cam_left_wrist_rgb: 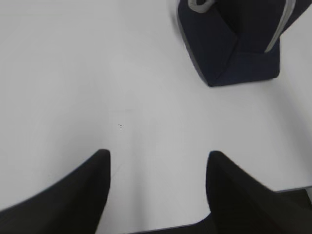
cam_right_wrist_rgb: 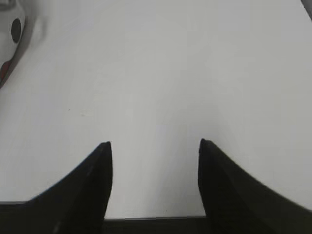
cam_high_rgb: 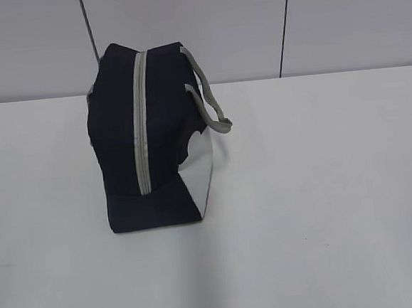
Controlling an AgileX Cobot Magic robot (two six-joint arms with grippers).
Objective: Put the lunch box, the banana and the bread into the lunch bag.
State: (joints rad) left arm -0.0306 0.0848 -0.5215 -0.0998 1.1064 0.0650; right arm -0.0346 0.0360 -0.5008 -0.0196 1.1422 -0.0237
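Both my hands, left hand (cam_left_wrist_rgb: 158, 187) and right hand (cam_right_wrist_rgb: 153, 178), hung released over bare tabletop (cam_high_rgb: 323, 187). The lunch bag (cam_high_rgb: 144, 144) stood zipped; I judged unzipping it fully came first.

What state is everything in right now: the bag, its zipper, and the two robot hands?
Lunch bag: standing on the white table, nothing touching it.
Zipper: looks closed along its whole visible length.
Handle: drooping over the side.
Left hand: open, empty, above bare table short of the bag.
Right hand: open, empty, over bare table.
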